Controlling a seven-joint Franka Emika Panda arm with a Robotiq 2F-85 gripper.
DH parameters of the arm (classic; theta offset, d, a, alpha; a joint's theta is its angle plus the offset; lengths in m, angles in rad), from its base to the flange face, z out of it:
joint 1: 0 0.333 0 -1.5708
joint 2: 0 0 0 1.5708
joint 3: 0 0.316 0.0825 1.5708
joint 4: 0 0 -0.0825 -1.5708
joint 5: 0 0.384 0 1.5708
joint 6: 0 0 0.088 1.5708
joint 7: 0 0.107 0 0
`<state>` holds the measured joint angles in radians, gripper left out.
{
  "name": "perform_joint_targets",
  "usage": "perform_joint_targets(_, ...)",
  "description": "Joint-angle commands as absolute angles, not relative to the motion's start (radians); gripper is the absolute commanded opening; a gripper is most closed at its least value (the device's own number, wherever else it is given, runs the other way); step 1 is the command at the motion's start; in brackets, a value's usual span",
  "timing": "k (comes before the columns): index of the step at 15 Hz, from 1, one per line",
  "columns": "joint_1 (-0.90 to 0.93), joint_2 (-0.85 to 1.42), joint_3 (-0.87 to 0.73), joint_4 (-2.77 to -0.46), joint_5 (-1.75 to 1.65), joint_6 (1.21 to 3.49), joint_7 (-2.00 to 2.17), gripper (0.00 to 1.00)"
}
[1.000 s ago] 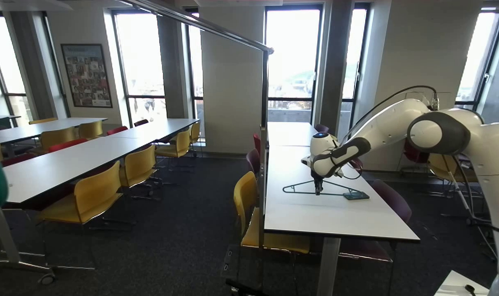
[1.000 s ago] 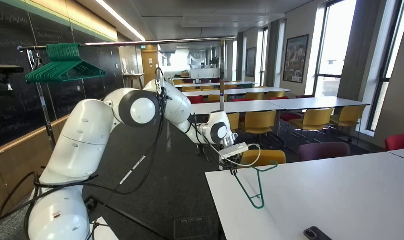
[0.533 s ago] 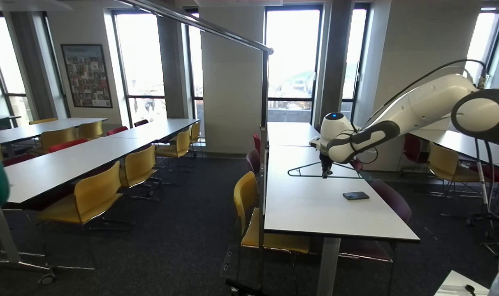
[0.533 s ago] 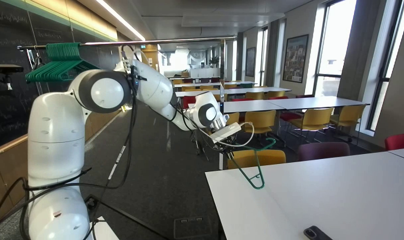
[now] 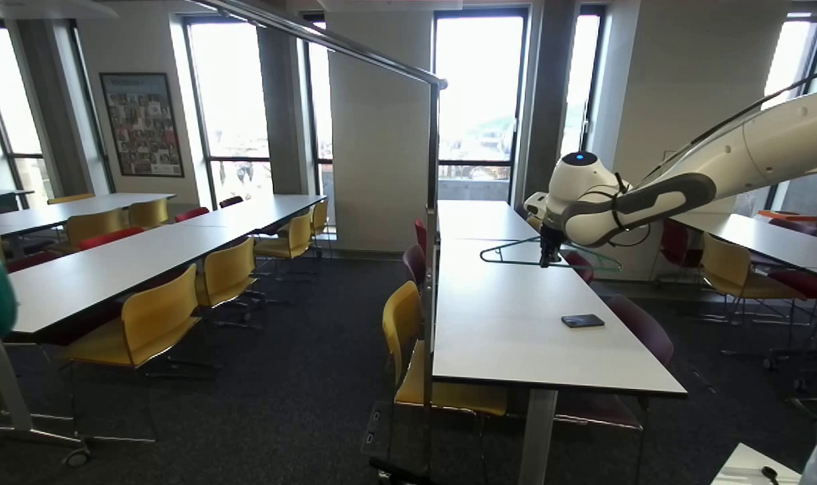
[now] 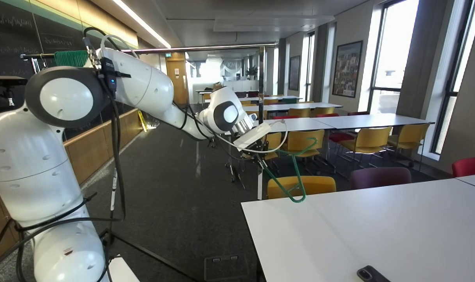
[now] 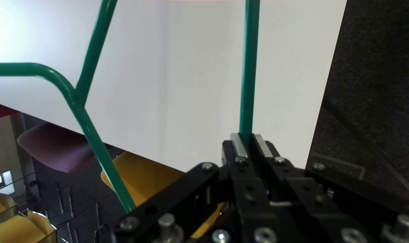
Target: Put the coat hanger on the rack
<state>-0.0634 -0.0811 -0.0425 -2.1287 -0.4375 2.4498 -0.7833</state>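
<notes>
Your tool [image 7: 247, 139], clamped on one straight bar of the coat hanger [image 7: 249, 76], has raised it further above the counter [image 6: 362, 227] in the last second, so the pick looks secure, leaving you, probably, to carry it to the rack [image 6: 206, 47] and hook it.

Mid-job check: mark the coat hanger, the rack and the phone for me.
Coat hanger [image 7: 248, 74]: wrist view, on its long straight bottom bar.
Rack [image 5: 354, 49]: in an exterior view, on its overhead bar.
Phone [image 5: 582, 320]: in an exterior view, on the middle of its upward face.
</notes>
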Motion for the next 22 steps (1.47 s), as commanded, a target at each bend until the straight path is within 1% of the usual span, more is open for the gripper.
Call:
perform_joint_targets(1, -0.046, -0.177, -0.032, -2.193, -0.474, 2.471, -0.755, 0.02)
perform_joint_targets(4, -0.03, -0.2, -0.034, -2.209, -0.447, 2.477, -0.782, 0.02)
perform_joint_targets(5, -0.03, -0.153, -0.036, -2.165, -0.441, 2.448, -0.782, 0.09)
perform_joint_targets(14, -0.023, -0.164, -0.035, -2.176, -0.44, 2.448, -0.782, 0.09)
perform_joint_targets(15, -0.023, -0.164, -0.035, -2.176, -0.44, 2.448, -0.782, 0.02)
perform_joint_targets(17, -0.038, -0.145, -0.023, -2.136, -0.527, 2.446, -0.742, 0.02)
perform_joint_targets(19, -0.049, -0.133, -0.003, -2.081, -0.689, 2.422, -0.686, 0.02)
perform_joint_targets(22, -0.026, -0.119, 0.015, -1.996, -0.874, 2.367, -0.638, 0.02)
